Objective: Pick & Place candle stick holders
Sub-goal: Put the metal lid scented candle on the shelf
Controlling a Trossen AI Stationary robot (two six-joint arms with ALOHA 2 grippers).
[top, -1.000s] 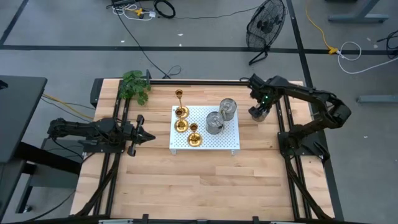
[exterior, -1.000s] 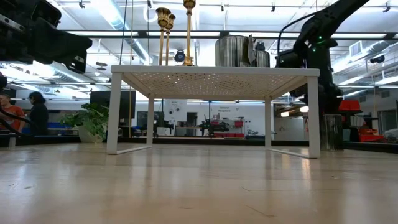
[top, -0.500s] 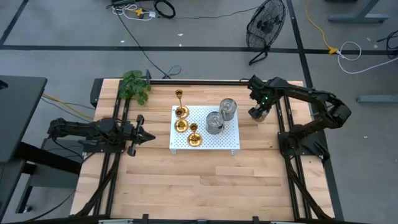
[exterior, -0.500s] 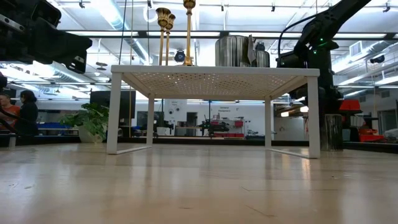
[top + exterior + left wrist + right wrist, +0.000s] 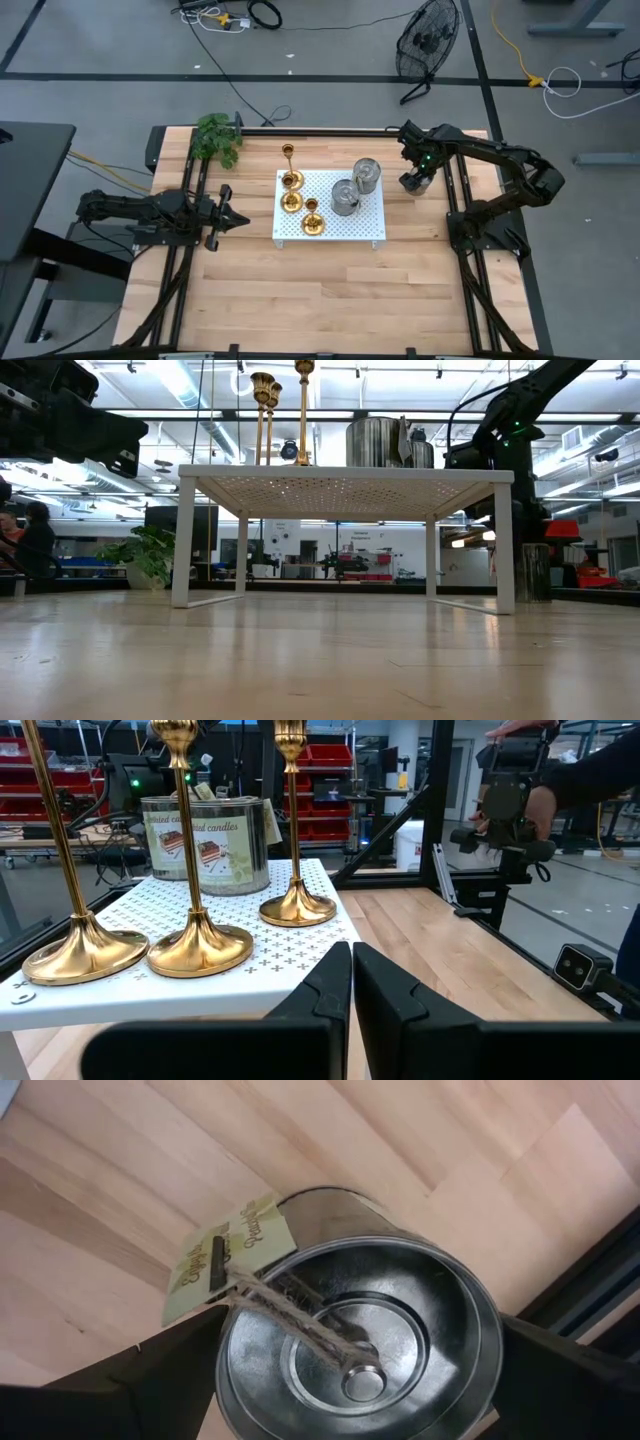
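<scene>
Three gold candle stick holders with slim stems and round bases (image 5: 291, 181) (image 5: 291, 202) (image 5: 311, 226) stand on a white perforated stand (image 5: 352, 230). The left wrist view shows them in a row (image 5: 85, 945) (image 5: 200, 945) (image 5: 297, 906). My left gripper (image 5: 237, 218) is shut and empty, level, left of the stand, pointing at it (image 5: 352, 982). My right gripper (image 5: 415, 182) points down over a silver tin (image 5: 360, 1320) on the table right of the stand. Its fingers (image 5: 130, 1380) are spread, one on each side of the tin. My right gripper comes at the tin from above, one finger on each side of the tin's round wall (image 5: 225, 1380). The tin stands upright on the table. Whether the fingers touch the wall, I cannot tell.
Two more tins (image 5: 367, 174) (image 5: 345, 197) stand on the stand's right half, one with a candle label (image 5: 205, 845). A green plant (image 5: 215, 140) is at the far left corner. Bare wood (image 5: 330, 300) lies near the stand's front.
Both arms and all the things on the table have kept still. A person in the room behind the table has walked toward the left.
</scene>
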